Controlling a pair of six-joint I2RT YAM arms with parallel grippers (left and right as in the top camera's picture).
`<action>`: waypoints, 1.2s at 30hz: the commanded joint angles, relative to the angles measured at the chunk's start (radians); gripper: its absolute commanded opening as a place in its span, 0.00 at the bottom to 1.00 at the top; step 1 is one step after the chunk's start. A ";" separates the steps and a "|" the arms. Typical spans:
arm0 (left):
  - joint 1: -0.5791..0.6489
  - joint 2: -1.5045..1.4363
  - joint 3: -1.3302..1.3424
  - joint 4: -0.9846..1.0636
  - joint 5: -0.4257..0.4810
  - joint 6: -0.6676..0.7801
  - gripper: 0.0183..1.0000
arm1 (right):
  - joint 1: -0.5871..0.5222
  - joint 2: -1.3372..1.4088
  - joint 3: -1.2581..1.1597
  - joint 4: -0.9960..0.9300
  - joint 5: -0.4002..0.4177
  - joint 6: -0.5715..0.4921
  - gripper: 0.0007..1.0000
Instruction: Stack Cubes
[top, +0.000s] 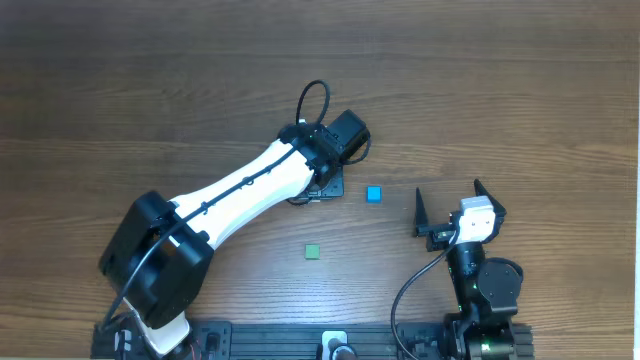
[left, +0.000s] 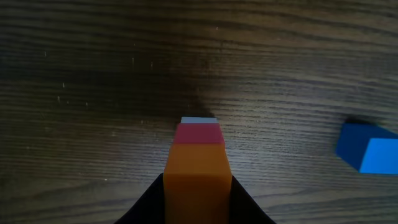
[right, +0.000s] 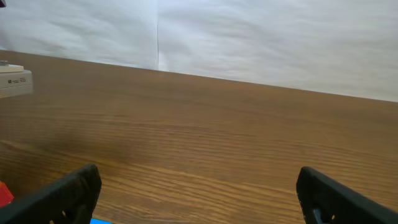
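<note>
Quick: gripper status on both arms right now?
Left gripper: closed on the orange cube.
Right gripper: open, holding nothing.

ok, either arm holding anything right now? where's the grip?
The left gripper holds the orange cube, jaws shut on its two opposite side faces, directly above a red cube. The right gripper is open and empty.
</note>
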 joint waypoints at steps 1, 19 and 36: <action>0.006 0.000 -0.010 0.000 0.003 -0.018 0.28 | -0.006 -0.008 -0.009 0.002 -0.008 -0.001 0.99; 0.095 -0.065 -0.010 0.170 -0.094 -0.005 1.00 | -0.006 -0.008 -0.009 0.002 -0.008 -0.001 0.99; 0.468 -0.799 -0.452 0.717 -0.150 0.298 1.00 | -0.006 -0.008 -0.009 0.002 -0.008 -0.001 0.99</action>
